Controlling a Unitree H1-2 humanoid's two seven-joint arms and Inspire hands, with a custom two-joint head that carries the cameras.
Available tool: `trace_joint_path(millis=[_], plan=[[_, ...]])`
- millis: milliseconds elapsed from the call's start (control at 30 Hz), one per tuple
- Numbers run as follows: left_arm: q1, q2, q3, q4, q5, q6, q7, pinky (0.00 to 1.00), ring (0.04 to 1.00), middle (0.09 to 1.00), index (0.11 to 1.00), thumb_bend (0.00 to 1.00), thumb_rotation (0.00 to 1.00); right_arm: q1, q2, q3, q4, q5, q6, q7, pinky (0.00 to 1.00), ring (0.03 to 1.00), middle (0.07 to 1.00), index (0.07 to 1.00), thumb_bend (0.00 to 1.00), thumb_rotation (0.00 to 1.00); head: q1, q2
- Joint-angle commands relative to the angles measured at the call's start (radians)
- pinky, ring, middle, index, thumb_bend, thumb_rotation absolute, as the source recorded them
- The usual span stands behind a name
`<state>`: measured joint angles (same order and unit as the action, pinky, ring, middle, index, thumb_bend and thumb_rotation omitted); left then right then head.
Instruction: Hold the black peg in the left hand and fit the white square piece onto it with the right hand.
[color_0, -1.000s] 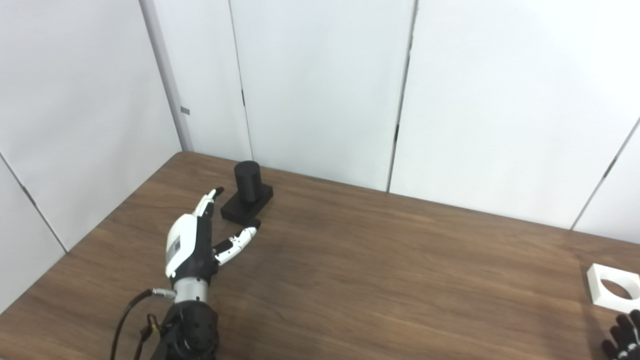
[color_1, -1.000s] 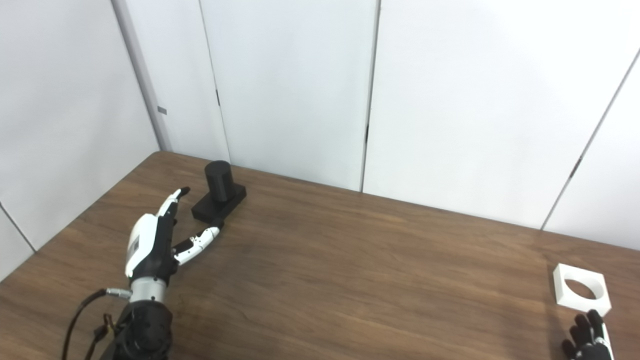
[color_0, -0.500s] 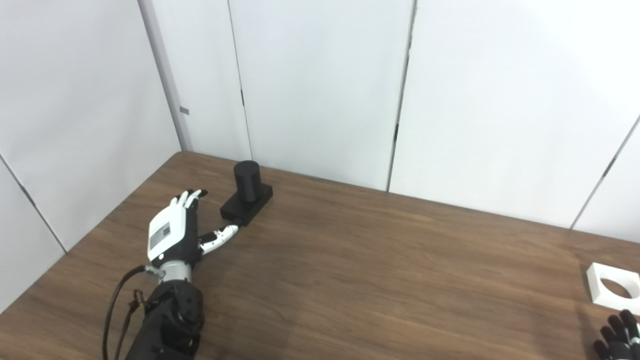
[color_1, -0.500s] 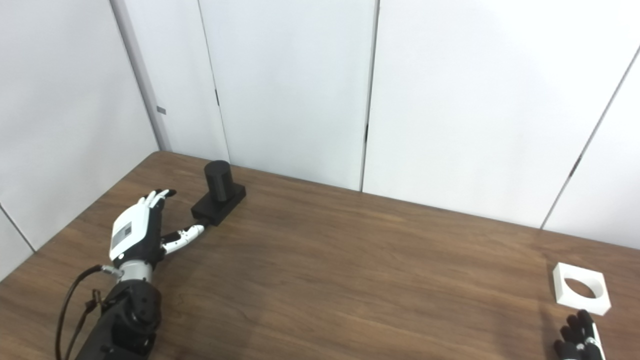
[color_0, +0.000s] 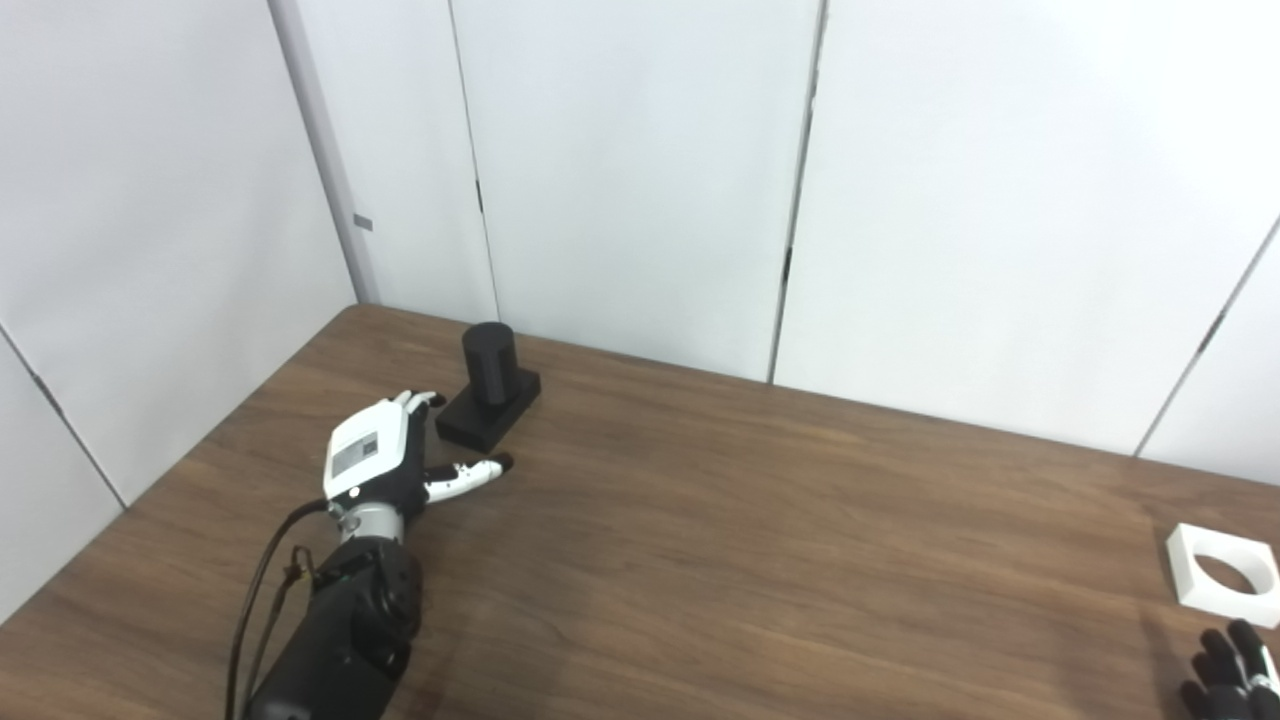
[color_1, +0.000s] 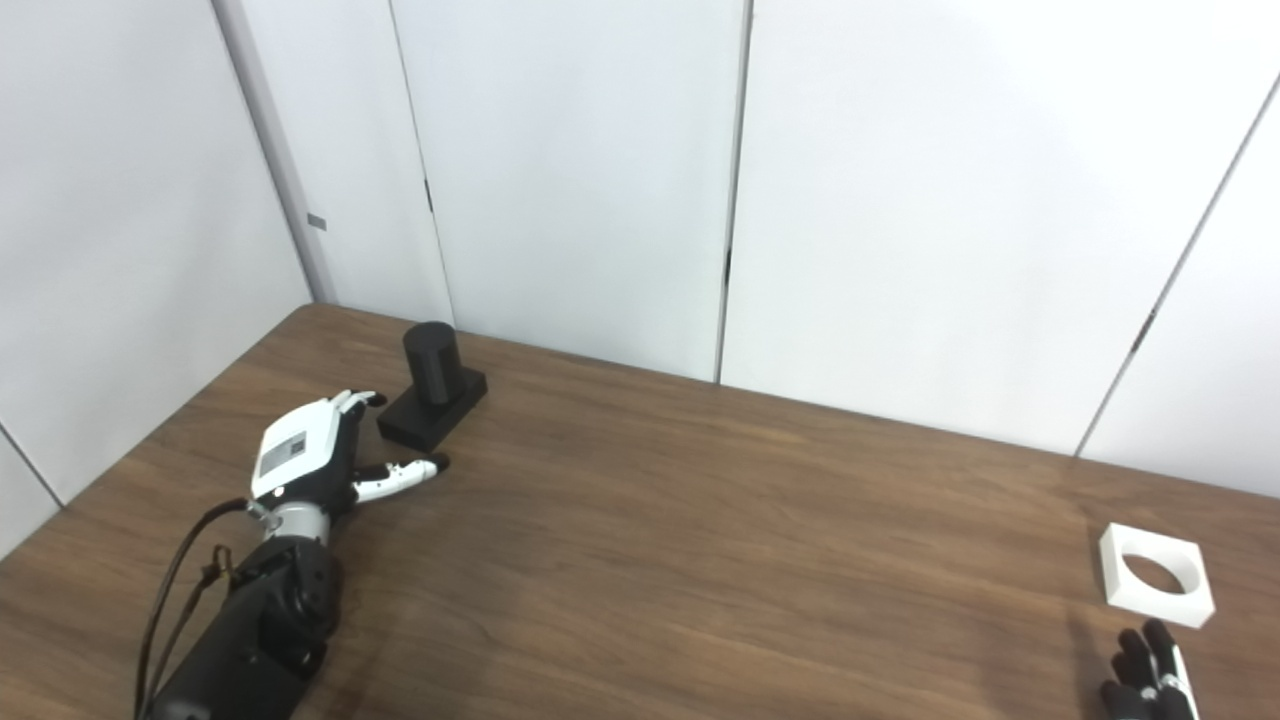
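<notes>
The black peg, a round post on a black square base, stands upright near the table's far left corner. My left hand rests just in front and to the left of that base, open, fingers spread, thumb pointing right, holding nothing. The white square piece, with a round hole, lies flat near the right edge. Only the black fingertips of my right hand show at the bottom right corner, a little in front of the white piece and apart from it.
The brown wooden table runs up to white wall panels at the back and left. A black cable loops beside my left forearm.
My left hand drew back and left, then came forward again close to the peg's base, palm turned down. The camera shifted slightly. The right fingertips stayed at about the same height in the picture.
</notes>
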<state>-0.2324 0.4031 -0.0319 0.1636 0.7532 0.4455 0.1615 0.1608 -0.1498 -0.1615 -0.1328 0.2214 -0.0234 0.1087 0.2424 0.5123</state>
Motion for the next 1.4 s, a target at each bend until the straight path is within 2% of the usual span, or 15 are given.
trace_joint_path(millis=[0,100,367,500,633,800,1033,1367], plan=[[-0.06,0.031,0.001,-0.002,0.022,0.008,0.019,0.95,0.953,0.936,0.855,0.94,0.65,0.047,0.015,0.011,0.015,-0.001,0.014,-0.001,1.0,1.0,0.99,1.0,0.48,0.7,0.0,0.001],[-0.079,0.025,0.002,0.031,0.01,0.009,0.032,0.94,0.954,0.938,0.863,0.95,0.64,0.047,0.019,0.008,0.012,0.004,0.019,-0.004,1.0,1.0,0.985,1.0,0.52,0.75,-0.001,0.001],[-0.127,0.009,0.019,0.081,0.015,0.023,0.035,0.94,0.953,0.939,0.865,0.95,0.64,0.052,0.021,0.01,0.005,-0.014,0.019,-0.013,1.0,1.0,0.982,1.0,0.52,0.78,-0.009,-0.009],[-0.156,0.006,0.021,0.124,0.007,0.02,0.08,0.93,0.947,0.928,0.862,0.96,0.63,0.053,0.026,0.009,0.001,-0.015,0.017,-0.015,1.0,1.0,0.984,1.0,0.48,0.78,-0.009,-0.009],[-0.173,0.003,0.021,0.152,-0.002,0.019,0.107,0.95,0.952,0.933,0.875,0.96,0.62,0.056,0.019,0.015,-0.008,-0.026,0.027,-0.014,1.0,1.0,0.991,1.0,0.49,0.8,-0.01,-0.003],[-0.186,0.002,0.019,0.176,0.005,0.023,0.096,0.97,0.958,0.936,0.877,0.94,0.63,0.058,0.015,0.019,-0.007,-0.043,0.022,-0.016,1.0,1.0,1.0,1.0,0.49,0.82,-0.01,-0.003],[-0.201,0.005,0.007,0.202,0.009,0.023,0.096,0.95,0.944,0.919,0.849,0.92,0.6,0.052,0.018,0.009,0.008,-0.023,0.003,-0.014,1.0,1.0,0.962,1.0,0.51,0.78,-0.015,0.003],[-0.226,0.006,-0.013,0.244,0.033,0.024,0.094,0.92,0.93,0.905,0.826,0.93,0.62,0.051,0.016,0.011,0.014,-0.015,-0.014,-0.008,1.0,0.991,0.953,1.0,0.54,0.77,-0.015,0.003]])
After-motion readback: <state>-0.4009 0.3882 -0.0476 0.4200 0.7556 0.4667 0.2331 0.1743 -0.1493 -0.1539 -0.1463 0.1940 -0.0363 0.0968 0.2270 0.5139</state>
